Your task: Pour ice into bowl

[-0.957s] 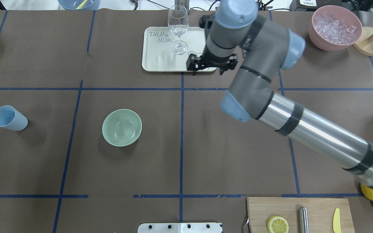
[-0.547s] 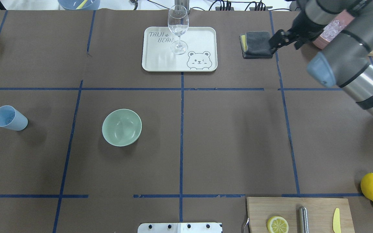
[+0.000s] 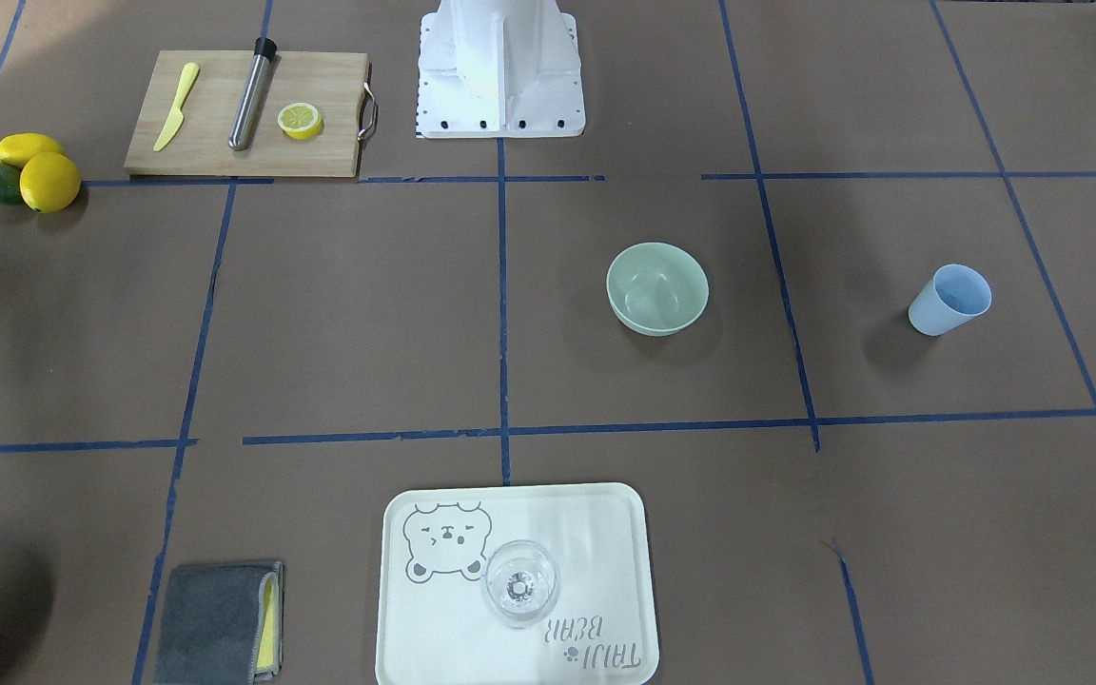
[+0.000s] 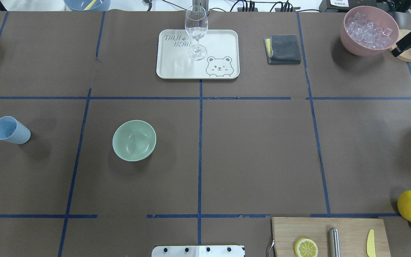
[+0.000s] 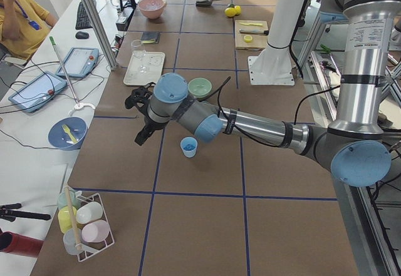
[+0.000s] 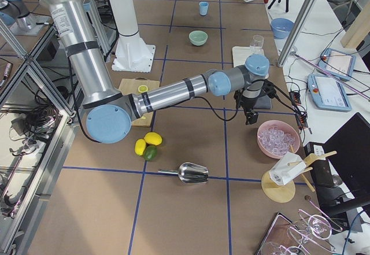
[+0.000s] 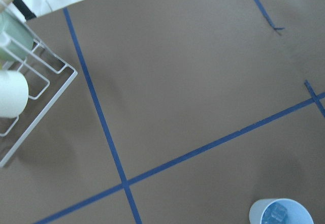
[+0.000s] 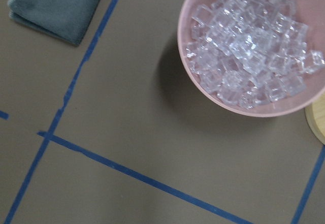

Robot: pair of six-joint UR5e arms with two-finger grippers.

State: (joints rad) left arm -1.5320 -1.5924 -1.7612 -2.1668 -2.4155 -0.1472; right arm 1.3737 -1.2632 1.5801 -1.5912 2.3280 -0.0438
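the mint-green bowl [image 4: 134, 140] sits upright on the brown table cover [image 4: 255, 153], in the robot's left half. the ice [image 7: 277, 214], a few clear cubes, lies in the bottom of the light blue cup [image 4: 11, 130]. the cup stands well apart from the bowl, farther out to the robot's left.

the left gripper [image 5: 141, 136] hangs over the table near the cup, on the side away from the robot's base, and seems to touch nothing. it shows only in the side view, with its fingers spread. its wrist camera looks down on the cup at the lower edge and on a white wire rack [image 7: 30, 102].

the right gripper [image 6: 250, 115] hangs between the folded grey cloth [image 4: 284, 49] and the pink bowl [image 4: 369, 46]. the pink bowl holds a heap of ice cubes [image 8: 249, 41]. only a dark part of the gripper juts in at the overhead view's right edge, but its fingers are spread too.

a wine glass [image 4: 196, 32] stands on the cream bear tray [image 4: 177, 64] at the table's far side.
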